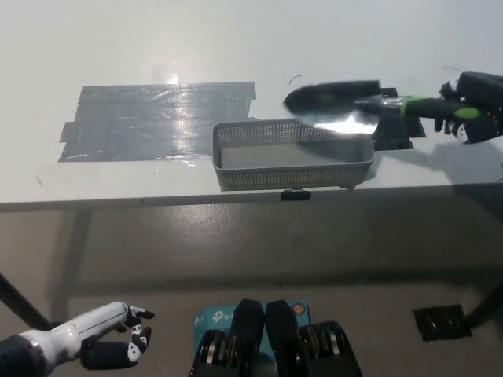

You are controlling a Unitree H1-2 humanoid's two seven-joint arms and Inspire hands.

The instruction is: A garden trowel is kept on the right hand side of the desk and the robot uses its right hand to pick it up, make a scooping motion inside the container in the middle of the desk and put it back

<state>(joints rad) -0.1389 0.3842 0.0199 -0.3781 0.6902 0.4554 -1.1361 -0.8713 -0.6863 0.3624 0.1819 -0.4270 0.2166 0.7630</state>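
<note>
The right hand (476, 106) fingers (462, 126) wrap the trowel (369, 102) handle, blade over container (292, 174).

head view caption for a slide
Right hand holds a trowel at the basket's far rim; left hand rests in front of the desk.

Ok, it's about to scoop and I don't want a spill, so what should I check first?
1. Right hand closed on the trowel, at its green handle: ok.
2. Trowel blade inside the container: cannot tell, blurred near its far rim.
3. Container upright on the desk: ok, close to the front edge.
4. Container interior free of obstacles: ok.
5. Left hand resting low, clear of the desk: ok.
</note>
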